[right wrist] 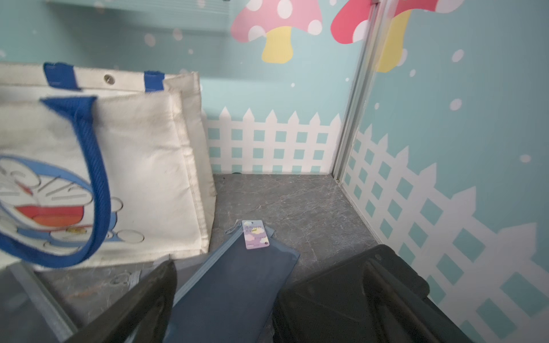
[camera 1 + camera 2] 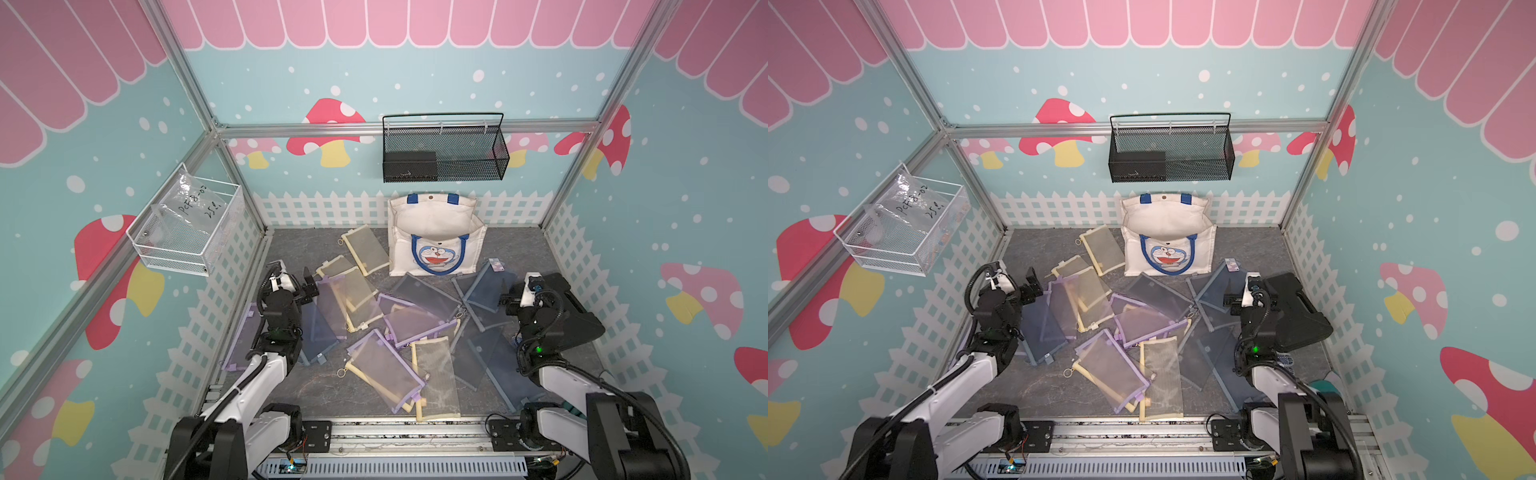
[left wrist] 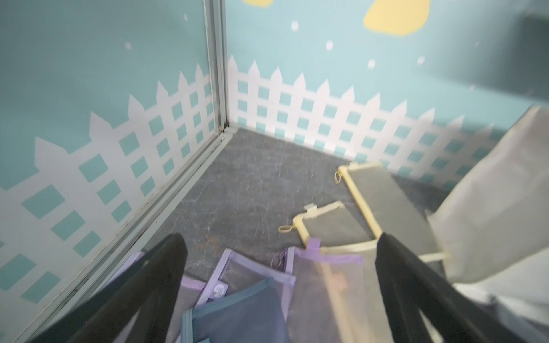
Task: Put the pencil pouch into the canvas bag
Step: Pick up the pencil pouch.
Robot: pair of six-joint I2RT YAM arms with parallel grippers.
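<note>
Both pincers, left (image 2: 306,286) and right (image 2: 504,297), gaped empty above scattered pouches (image 2: 384,368) (canvas bag (image 2: 436,243) upright behind).

Enclosure walls (image 2: 415,79) teal with white dots, mushroom prints, a pink scalloped band above and a white picket-fence border (image 2: 324,208) at floor level. Aluminium frame posts (image 2: 195,89) at the corners. Tabletop (image 2: 307,249) of grey marbled finish. Lighting even.

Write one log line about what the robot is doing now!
stage: before pickup | left gripper: open, empty | right gripper: open, empty | pencil pouches: on table | canvas bag: upright, open
</note>
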